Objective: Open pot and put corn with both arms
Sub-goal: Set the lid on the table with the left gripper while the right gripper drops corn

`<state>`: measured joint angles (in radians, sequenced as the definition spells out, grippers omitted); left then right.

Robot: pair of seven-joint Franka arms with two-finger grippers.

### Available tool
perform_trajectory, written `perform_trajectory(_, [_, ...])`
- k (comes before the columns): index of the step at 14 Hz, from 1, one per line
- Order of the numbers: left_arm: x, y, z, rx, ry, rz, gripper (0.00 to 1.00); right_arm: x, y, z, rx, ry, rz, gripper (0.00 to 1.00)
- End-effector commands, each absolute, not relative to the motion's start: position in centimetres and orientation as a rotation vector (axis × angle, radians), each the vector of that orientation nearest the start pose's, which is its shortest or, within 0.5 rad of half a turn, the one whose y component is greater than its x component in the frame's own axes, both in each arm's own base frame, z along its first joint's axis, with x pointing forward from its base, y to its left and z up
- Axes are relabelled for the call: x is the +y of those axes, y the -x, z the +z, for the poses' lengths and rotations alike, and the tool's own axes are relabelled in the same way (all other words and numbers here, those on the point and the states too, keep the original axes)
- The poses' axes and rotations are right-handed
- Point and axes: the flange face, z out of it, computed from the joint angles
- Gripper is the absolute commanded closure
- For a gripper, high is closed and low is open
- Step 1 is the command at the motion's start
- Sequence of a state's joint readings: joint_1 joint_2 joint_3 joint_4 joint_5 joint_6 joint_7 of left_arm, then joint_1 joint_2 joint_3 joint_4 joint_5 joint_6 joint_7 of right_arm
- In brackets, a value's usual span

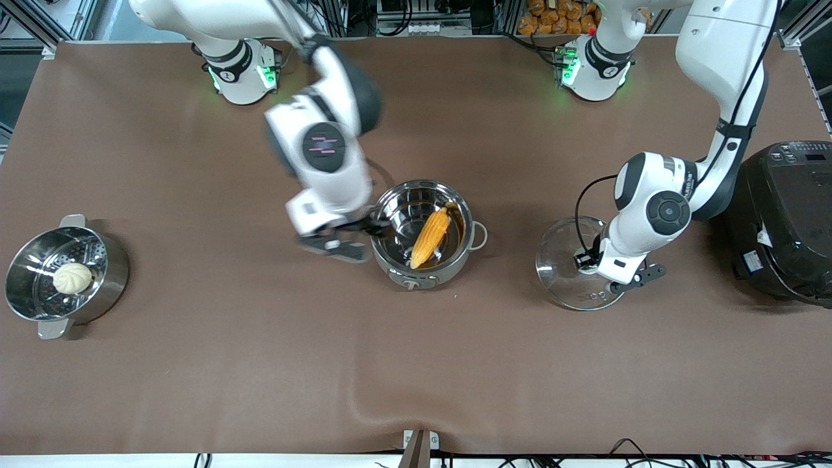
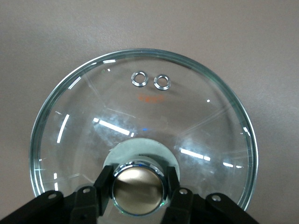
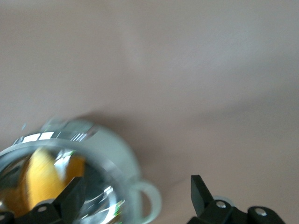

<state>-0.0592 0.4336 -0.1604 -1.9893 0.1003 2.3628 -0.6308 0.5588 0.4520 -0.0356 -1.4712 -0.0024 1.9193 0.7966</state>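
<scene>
The steel pot (image 1: 422, 273) stands open in the middle of the table. The corn (image 1: 430, 237) lies slanted inside it. My right gripper (image 1: 361, 235) is open and empty, high above the pot's rim on the side toward the right arm's end. In the right wrist view the gripper (image 3: 138, 186) has its fingers spread above a loop handle of the pot (image 3: 117, 149), with the corn (image 3: 39, 179) showing inside. The glass lid (image 1: 562, 260) is off the pot, toward the left arm's end. My left gripper (image 2: 138, 179) is shut on its copper knob (image 2: 138, 189).
A steamer pot (image 1: 26, 305) with a white bun (image 1: 72, 277) stands at the right arm's end. A large black cooker (image 1: 786, 221) stands at the left arm's end, close to the left arm. Brown cloth covers the table.
</scene>
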Motion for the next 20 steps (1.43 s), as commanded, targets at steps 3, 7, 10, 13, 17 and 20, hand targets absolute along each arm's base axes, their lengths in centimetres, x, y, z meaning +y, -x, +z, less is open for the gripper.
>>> perform_trajectory(3, [-14.1,-59.3,26.7,-0.530,3.089,0.039,0.00,18.2,-62.3,47.8,0.315,3.144,0.001,0.00])
perform_trajectory(7, [-13.7,-59.2,32.7,-0.506,3.091,-0.040,0.00,7.0,-61.8,53.9,0.128,3.161,-0.023,0.00])
perform_trajectory(10, [-12.6,-58.9,38.8,-0.459,3.095,-0.141,0.00,0.5,-60.3,58.3,-0.092,3.167,0.020,0.00])
perform_trajectory(13, [-10.1,-58.2,44.6,-0.388,3.089,-0.208,0.00,-2.2,-58.7,63.0,-0.135,3.185,0.121,0.00])
perform_trajectory(17, [-8.6,-57.6,52.3,-0.261,3.075,-0.111,0.00,-4.2,-57.5,63.6,-0.066,3.163,0.191,0.00])
perform_trajectory(20, [-7.9,-56.5,58.7,-0.111,3.099,-0.015,0.00,-3.9,-57.3,63.7,-0.062,3.139,0.199,0.00])
